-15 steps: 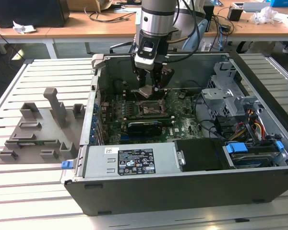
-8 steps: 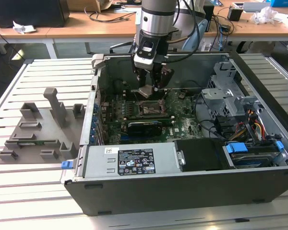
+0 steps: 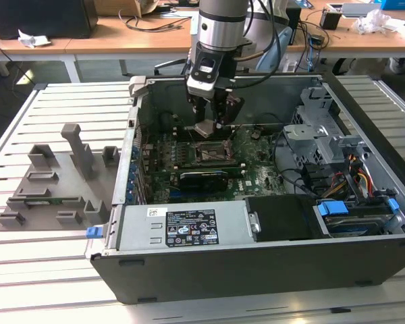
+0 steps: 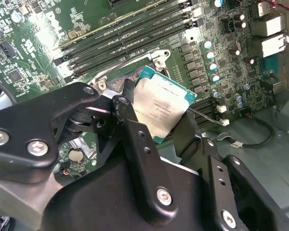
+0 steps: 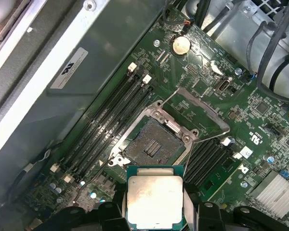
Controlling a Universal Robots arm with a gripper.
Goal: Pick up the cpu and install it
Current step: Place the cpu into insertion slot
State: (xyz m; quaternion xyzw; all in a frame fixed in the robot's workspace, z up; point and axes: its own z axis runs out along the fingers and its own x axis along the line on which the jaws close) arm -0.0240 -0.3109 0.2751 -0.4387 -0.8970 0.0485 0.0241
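The exterior view looked down from a raised spot at middling range, across the near wall of the open dark grey metal computer case (image 3: 189, 270) lying on the pale slatted metal table (image 3: 47, 283). Both wrist views sat close over the green motherboard (image 5: 260, 110), facing down at it from different sides. All three views shared the flat square silver-topped cpu (image 5: 155, 202) and, near it, the dark square socket with metal frame (image 5: 151, 144).

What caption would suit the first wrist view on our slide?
Pincer grips the cpu near the empty, open motherboard socket.
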